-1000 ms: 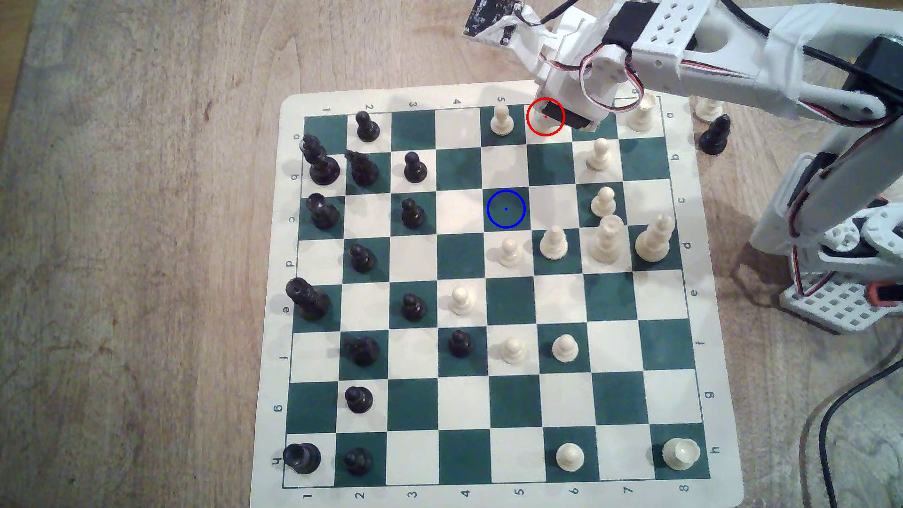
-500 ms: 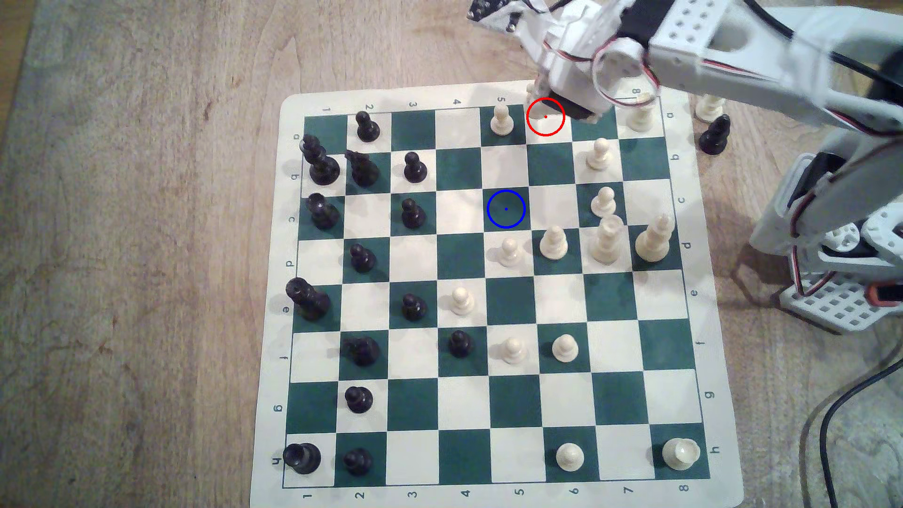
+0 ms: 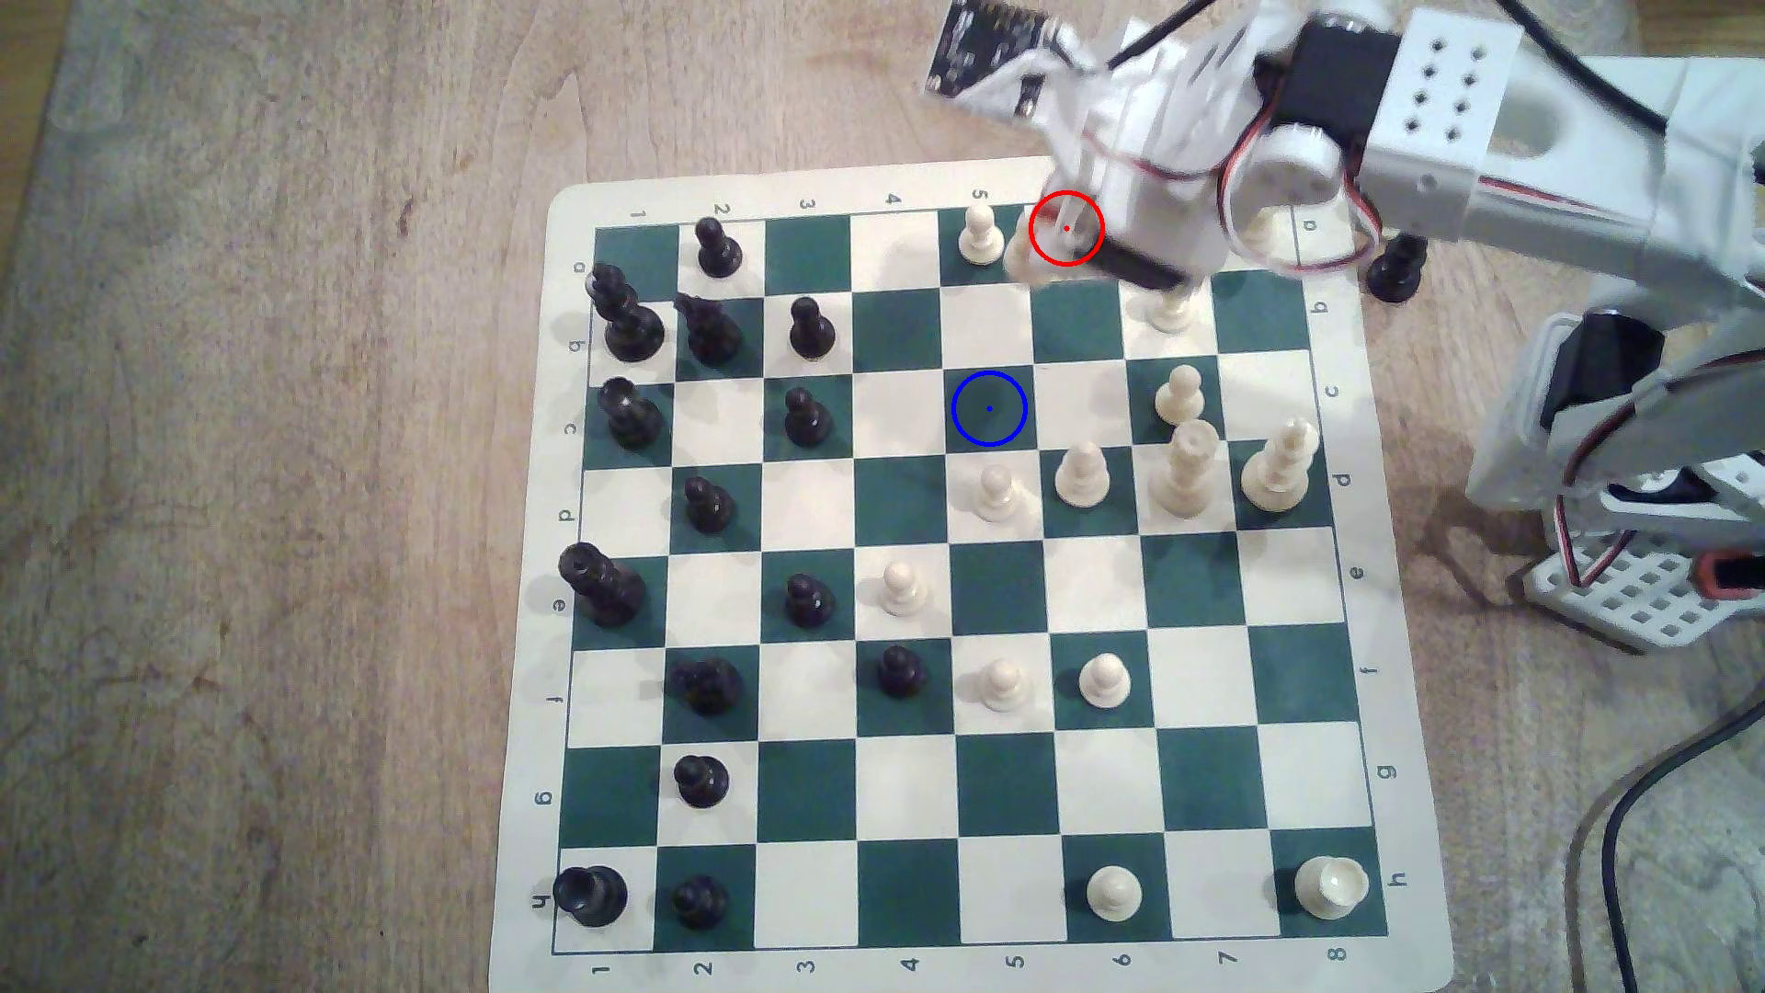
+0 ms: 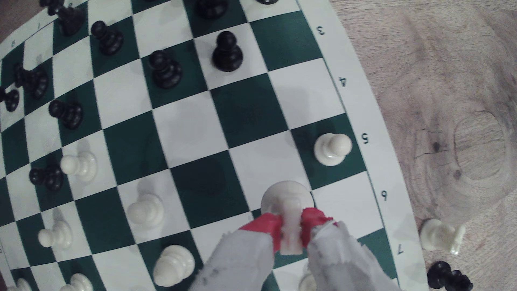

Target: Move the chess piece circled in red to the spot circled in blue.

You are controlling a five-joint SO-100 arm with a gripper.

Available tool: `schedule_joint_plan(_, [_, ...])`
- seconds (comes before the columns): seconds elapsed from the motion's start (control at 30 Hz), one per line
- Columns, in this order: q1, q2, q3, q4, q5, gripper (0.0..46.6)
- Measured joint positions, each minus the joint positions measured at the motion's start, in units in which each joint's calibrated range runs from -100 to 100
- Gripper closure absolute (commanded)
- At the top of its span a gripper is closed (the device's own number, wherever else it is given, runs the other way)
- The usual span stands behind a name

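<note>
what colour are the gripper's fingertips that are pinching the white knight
Red fingertips, with pale grey wrapping behind them. They clamp the cream knight; the wrist view shows it best.

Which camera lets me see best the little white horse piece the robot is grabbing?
The wrist view. There the white knight sits between the gripper's two red fingertips, round base in plain sight. In the exterior view the arm covers most of it; a cream bit shows at the red circle.

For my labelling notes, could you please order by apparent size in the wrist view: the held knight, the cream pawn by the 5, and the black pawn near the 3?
1. Knight, though nearest the camera.
2. Cream pawn and black pawn: alike, unranked.
</note>
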Motion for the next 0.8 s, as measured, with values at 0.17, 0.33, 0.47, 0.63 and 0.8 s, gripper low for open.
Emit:
schedule_joint_plan(0.17, [-3.24,0.08,0.00,0.16,-2.74,46.4])
schedule_joint_plan(0.33, [-6.19,0.92,0.00,0.00,-4.98,46.4])
schedule_joint_plan(0.47, [-6.56,3.27,0.00,-1.43,-6.50,46.4])
schedule_joint_plan(0.63, [-7.96,5.03,1.81,-3.59,-7.47,46.4])
schedule_joint_plan(0.8, [-7.74,6.70,3.16,-5.10,-7.62,46.4])
